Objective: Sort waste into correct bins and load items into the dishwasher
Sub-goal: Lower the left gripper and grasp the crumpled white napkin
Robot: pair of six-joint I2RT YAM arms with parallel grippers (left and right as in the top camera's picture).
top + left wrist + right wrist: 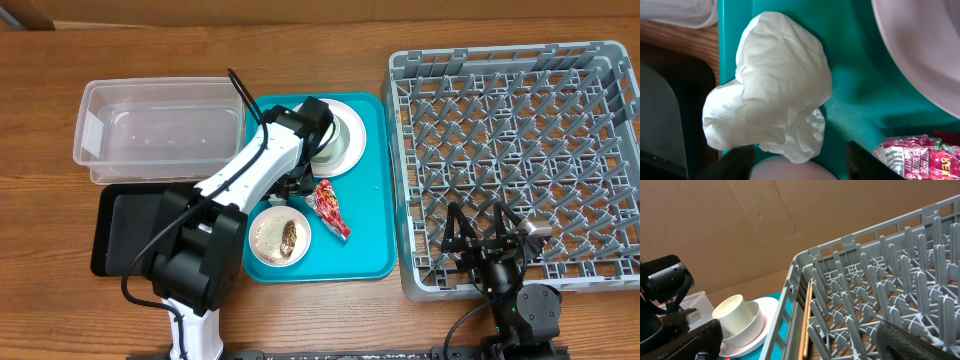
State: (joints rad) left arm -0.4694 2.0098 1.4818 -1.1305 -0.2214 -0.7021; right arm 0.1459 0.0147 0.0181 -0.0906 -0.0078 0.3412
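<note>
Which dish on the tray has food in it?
The small bowl at the tray's front edge, brownish food inside; the plate behind holds only a bowl with a cup in it.

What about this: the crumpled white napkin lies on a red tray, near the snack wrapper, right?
No, the tray is teal, not red. The left wrist view shows the crumpled white napkin lying on it, near the snack wrapper.

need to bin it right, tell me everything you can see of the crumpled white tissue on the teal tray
The tissue is white, thin paper by its look, crumpled into a creased wad. It lies on the teal tray at its left edge, one lobe reaching past the rim toward the black bin. Nothing grips it. In the overhead view the left arm hides it.
</note>
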